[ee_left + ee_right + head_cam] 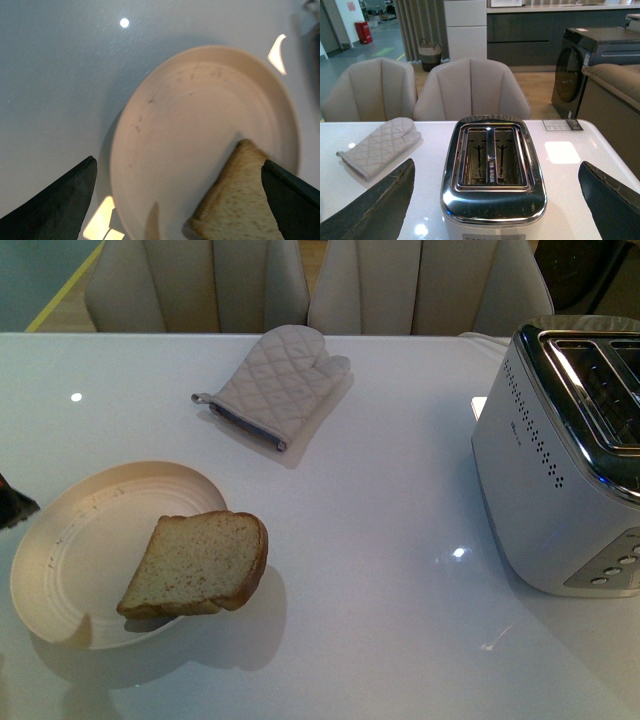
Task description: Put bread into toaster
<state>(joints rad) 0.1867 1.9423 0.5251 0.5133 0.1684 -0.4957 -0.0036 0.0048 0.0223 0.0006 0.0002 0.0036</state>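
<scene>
The bread is lying over the plate rim, crust perhaps pointing toward the toaster; left gripper and right gripper are holding jaws apart

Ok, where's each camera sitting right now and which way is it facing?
Front: on the robot's body, looking down over the table at plate, bread, oven mitt, toaster; only a dark sliver at left.
Left wrist: above the plate and bread, looking down; left pincer open, both tips showing.
Right wrist: facing the toaster's slots, chairs behind; right pincer open.
Shared: front and left wrist, plate and bread; front and right wrist, toaster and oven mitt.
</scene>
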